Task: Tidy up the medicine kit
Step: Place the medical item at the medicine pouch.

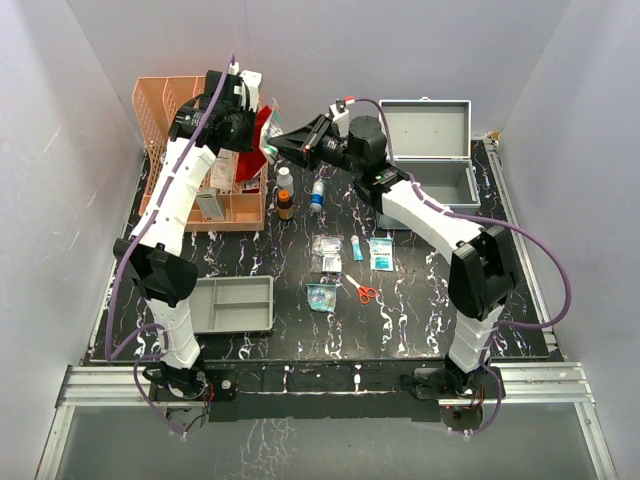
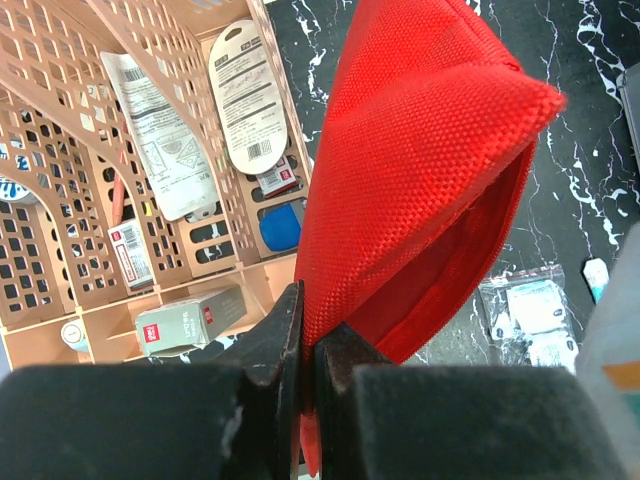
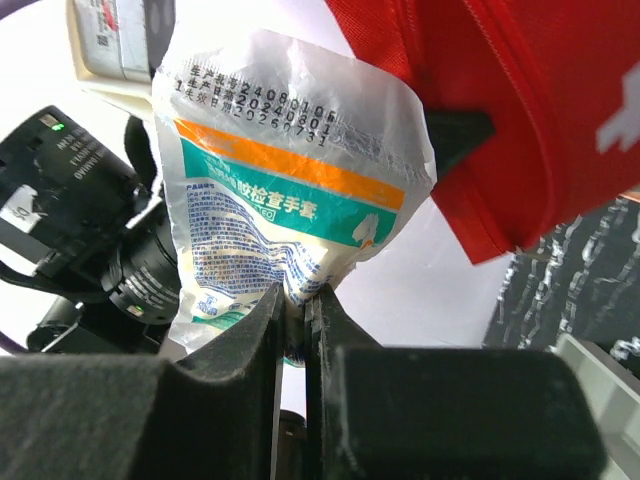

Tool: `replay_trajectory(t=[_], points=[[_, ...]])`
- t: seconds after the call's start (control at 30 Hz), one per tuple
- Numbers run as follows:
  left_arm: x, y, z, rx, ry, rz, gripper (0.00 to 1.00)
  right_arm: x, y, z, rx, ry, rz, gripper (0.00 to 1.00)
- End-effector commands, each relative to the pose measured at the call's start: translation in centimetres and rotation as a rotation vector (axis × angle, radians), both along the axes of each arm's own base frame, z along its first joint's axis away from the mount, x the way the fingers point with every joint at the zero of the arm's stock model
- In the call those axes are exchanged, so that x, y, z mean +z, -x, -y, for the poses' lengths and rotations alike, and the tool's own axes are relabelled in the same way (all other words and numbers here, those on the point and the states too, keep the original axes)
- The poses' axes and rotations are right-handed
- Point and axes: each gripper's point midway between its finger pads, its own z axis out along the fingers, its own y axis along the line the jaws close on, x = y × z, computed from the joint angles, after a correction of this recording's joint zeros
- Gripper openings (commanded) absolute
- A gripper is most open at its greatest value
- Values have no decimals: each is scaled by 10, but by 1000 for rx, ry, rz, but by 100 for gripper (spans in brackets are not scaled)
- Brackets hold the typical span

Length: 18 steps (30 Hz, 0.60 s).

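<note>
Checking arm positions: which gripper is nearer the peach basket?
Left. The left gripper, holding the red pouch, hangs above the right edge of the basket; the right gripper, holding a packet, is further right.

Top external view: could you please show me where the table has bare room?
Bare tabletop lies at the front, between the grey tray and the right arm, nearer than the scissors. Crowded: the centre packets and the bottles by the basket.
</note>
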Motion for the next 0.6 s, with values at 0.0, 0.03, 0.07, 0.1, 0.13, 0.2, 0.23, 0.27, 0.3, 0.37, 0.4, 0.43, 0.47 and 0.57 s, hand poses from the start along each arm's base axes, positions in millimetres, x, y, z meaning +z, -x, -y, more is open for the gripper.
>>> replay_trajectory(t=[0.0,0.03,0.07,0.1,0.13,0.2,0.23,0.27,0.3,0.37,0.4,0.43,0.47,0.57], points=[[8,1,1,8,5,24,0,50,9,-11,68,-174,103,0],[9,1,1,9,6,28,0,49,10,-14,79,-182,96,0],[10,0,0,11,5,32,0,47,11,-16,84,-188,84,0],[11,0,0,12,6,36,0,43,11,-17,87,-190,73,0],[12,0,0,13,6,38,0,40,11,-17,88,-193,62,0],[14,0,0,13,7,42,0,30,12,-15,83,-203,33,0],[15,0,0,14,8,43,0,27,12,-14,81,-210,21,0],[15,1,1,11,10,40,0,24,11,-14,79,-216,14,0],[16,2,1,10,14,40,0,22,11,-14,80,-221,9,0],[17,4,2,5,23,35,0,17,9,-16,84,-225,-1,0],[19,5,3,4,28,34,0,13,7,-17,85,-228,-10,0],[19,6,3,1,31,31,0,13,6,-18,86,-235,-12,0],[19,7,4,-3,33,28,0,11,5,-18,87,-239,-17,0],[21,10,7,-20,46,20,0,7,2,-20,88,-243,-28,0]])
